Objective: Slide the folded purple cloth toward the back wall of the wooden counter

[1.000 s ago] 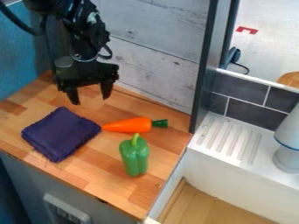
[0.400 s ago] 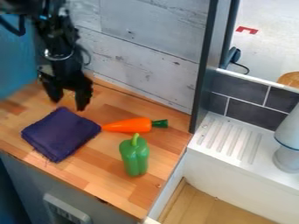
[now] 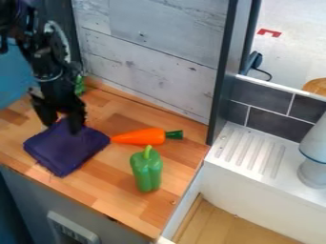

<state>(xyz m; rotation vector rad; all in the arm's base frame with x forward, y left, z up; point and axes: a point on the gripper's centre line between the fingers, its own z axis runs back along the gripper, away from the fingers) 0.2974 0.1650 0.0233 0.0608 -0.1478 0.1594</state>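
Observation:
The black gripper [image 3: 62,128] hangs at the upper left with its fingers apart, over the back corner of a folded purple cloth [image 3: 66,150]. Whether its tips touch the fabric I cannot tell. Right of the cloth lies an orange carrot [image 3: 140,137], its green end pointing right. In front of the carrot is a green pepper [image 3: 146,170], stem toward the back. Part of the cloth's back corner is hidden by the fingers.
Behind the arm, a small green object [image 3: 79,85] is by the wall. A pale wooden wall [image 3: 153,62] bounds the counter [image 3: 115,186] at the back. On the right are a dark upright post [image 3: 222,71] and a white sink [image 3: 251,152] with a grey-white object [image 3: 314,159] on it.
The gripper has moved left and down, from behind the cloth to over its back corner, and has turned. The green object by the wall has come into sight. Cloth, carrot and pepper have stayed put.

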